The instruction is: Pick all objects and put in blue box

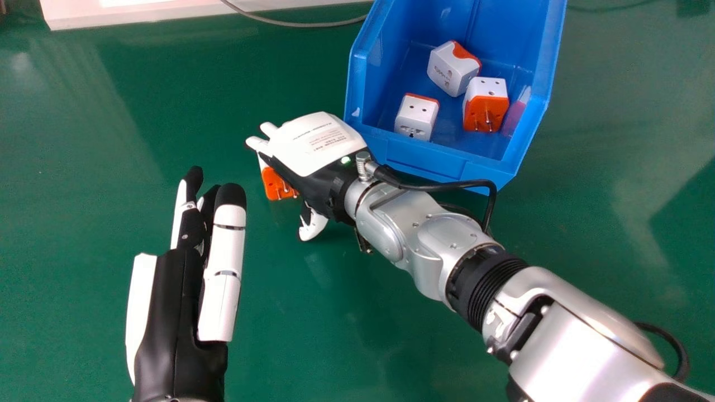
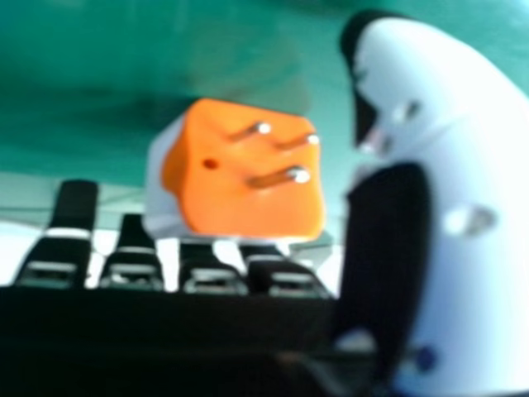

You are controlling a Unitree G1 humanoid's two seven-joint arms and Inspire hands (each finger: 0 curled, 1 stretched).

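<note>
Head view: right hand is palm-down over the green desk, just beside the blue box. Plug adapter is on the desk, partly under the hand, orange pronged face showing. Three adapters already in the box, so I'd call this pick number four, grasp stage. Left hand idles at lower left, fingers straight, wide of the work.

Right hand view: adapter sits between the fingers and the thumb. Fingers are extended, and there's a visible gap from the orange part to the thumb. So the grip is wide, nothing clamped. Can't tell whether the fingers touch the far side.

How I'd do it: keep the palm low and level, get the fingers flush against the white body first, then bring the thumb in opposite. Squeeze on the flat sides, not the prongs; they're narrow and would likely make the block twist. Close slowly: the desk looks slick, so a one-sided push could skate it away. Once it's firm, lift straight up, clear the box wall, release low over the bare floor of the box.
</note>
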